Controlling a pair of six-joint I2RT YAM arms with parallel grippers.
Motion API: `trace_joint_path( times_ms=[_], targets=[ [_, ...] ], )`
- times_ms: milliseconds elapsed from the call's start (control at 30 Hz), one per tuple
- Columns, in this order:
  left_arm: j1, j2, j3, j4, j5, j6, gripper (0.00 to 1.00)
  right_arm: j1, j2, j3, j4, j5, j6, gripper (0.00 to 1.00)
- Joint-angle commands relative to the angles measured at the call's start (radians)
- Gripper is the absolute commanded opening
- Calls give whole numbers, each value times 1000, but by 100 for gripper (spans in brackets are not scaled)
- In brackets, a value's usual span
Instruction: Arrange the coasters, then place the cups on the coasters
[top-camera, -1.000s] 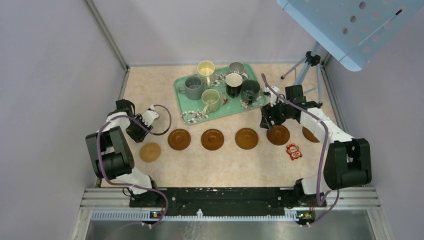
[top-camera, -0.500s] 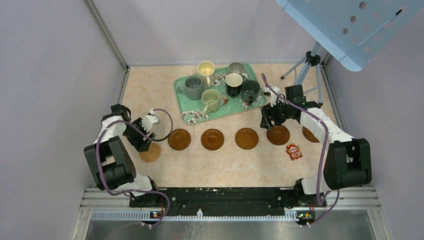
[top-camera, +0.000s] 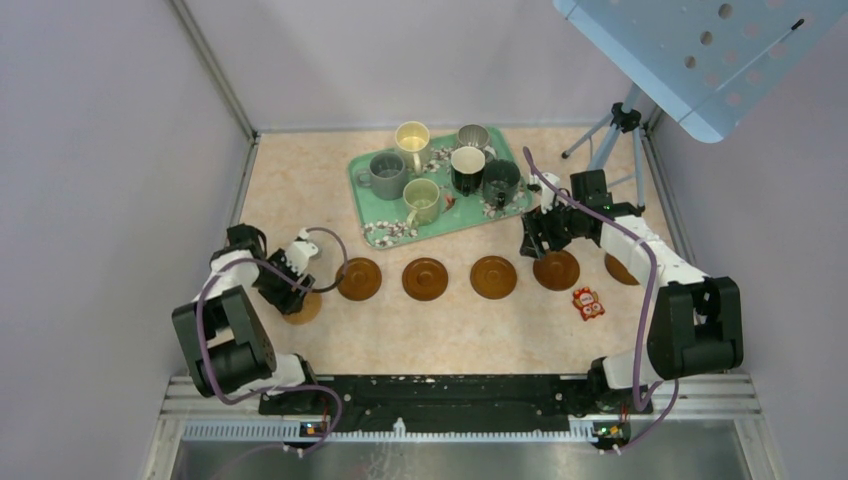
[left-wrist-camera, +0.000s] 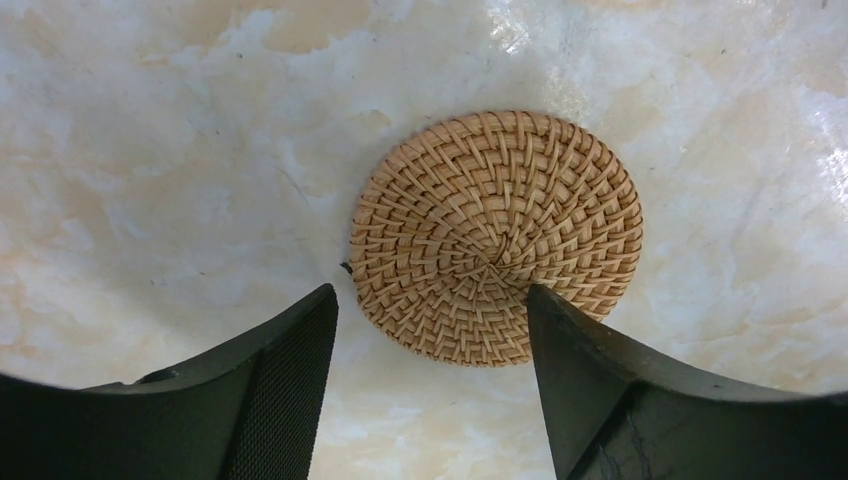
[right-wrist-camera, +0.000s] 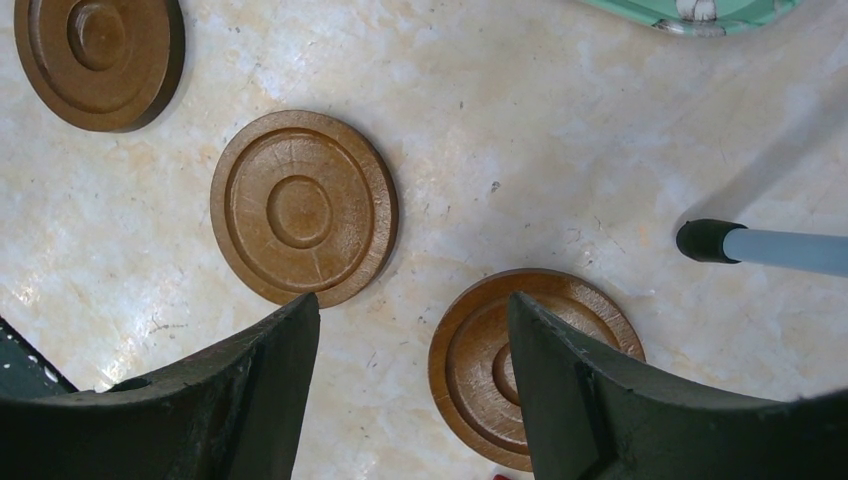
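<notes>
tan coaster (left-wrist-camera: 495, 235): flat on table (left-wrist-camera: 150, 150), left end of row | brown coasters (top-camera: 427, 278): in line to its right | cups (top-camera: 422, 198): six on green tray (top-camera: 366, 212) behind the row | left claw (left-wrist-camera: 430, 297): spread, over tan coaster, pinching nothing | right claw (right-wrist-camera: 412, 300): spread, empty, above two brown coasters
</notes>
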Motion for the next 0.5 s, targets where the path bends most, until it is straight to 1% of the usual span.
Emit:
trace_joint_path(
  times_ms=[0, 100, 233, 467],
  targets=[
    [0, 83, -25, 225, -40, -81, 72, -12, -18, -1, 11, -28, -12, 68],
    [1, 129, 31, 227, -30, -130, 69, -14, -19, -1, 7, -30, -15, 68],
    [2, 175, 94, 225, -20, -163, 67, -16, -25, -7, 8, -28, -18, 68],
    [2, 203, 136, 230, -36, -169, 67, -18, -21, -5, 6, -34, -20, 68]
  ],
)
